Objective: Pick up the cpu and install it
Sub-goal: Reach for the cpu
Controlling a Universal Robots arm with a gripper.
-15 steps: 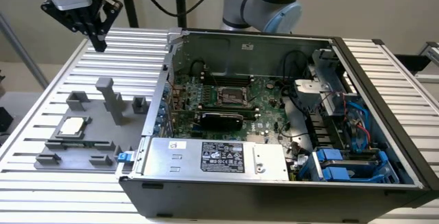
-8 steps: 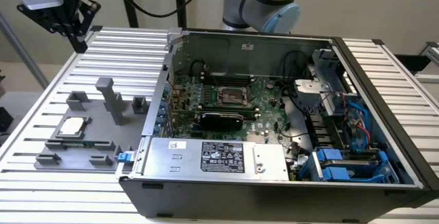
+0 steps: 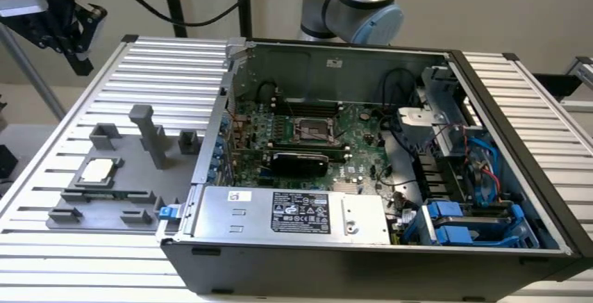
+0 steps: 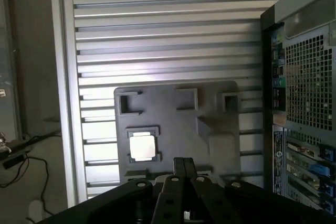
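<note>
The small flat silvery cpu (image 3: 97,171) lies in its pocket on the grey plastic fixture plate (image 3: 139,178), with open ribbed aluminium table (image 3: 176,60) around. Grey upright posts (image 3: 148,133) stand just beyond it. The open black computer case (image 3: 371,261) walls the exterior view's right. The black gripper (image 4: 184,163) hangs well above, clenched and empty.

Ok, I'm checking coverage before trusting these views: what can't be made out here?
- cpu orientation marks: wrist view, washed out by glare; exterior view, too small.
- socket latch state: exterior view, too small.
- fixture plate near edge: wrist view, hidden behind the fingers and their mount.
- arm: exterior view, cut off by the top edge.
</note>
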